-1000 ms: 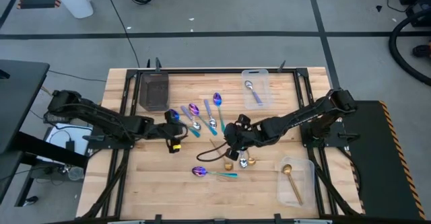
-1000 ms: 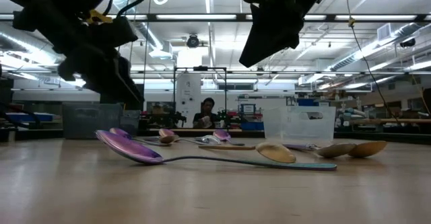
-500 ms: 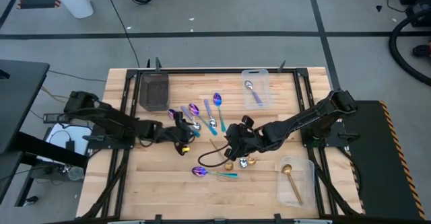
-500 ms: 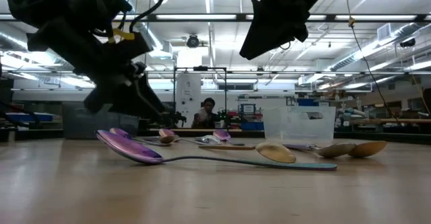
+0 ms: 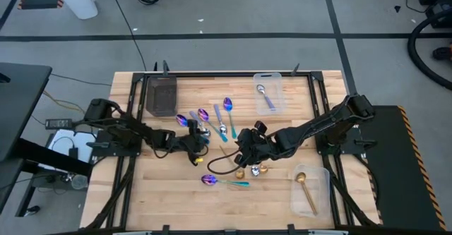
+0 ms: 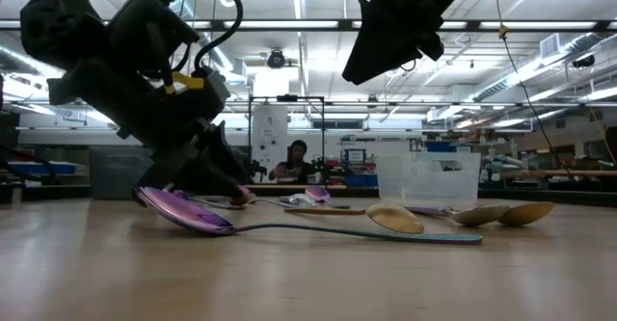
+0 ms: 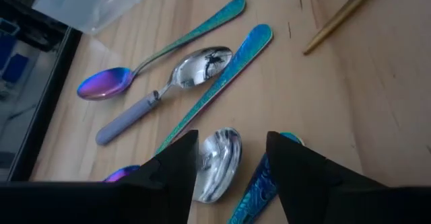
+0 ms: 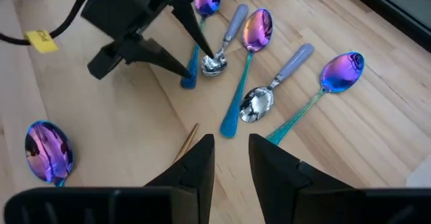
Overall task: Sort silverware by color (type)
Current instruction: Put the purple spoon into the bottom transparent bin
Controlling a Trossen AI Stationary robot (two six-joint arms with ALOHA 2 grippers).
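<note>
Wooden bench (image 5: 141, 193) under both arms, a dark tray (image 5: 162, 96) at its far left. Left gripper (image 5: 200, 135) is low over the loose spoons (image 5: 215, 122), jaws apart astride a silver bowl (image 7: 219, 163); most handles there run near-to-far, slightly slanted. Right gripper (image 5: 244, 149) hangs mid-bench, jaws a little apart and empty, above the gold spoons (image 5: 253, 170). A purple-bowled spoon (image 5: 224, 182) lies crosswise in front, bowl leftward. Far-right bin (image 5: 268, 92) holds a silver spoon, near-right bin (image 5: 311, 189) a gold one.
</note>
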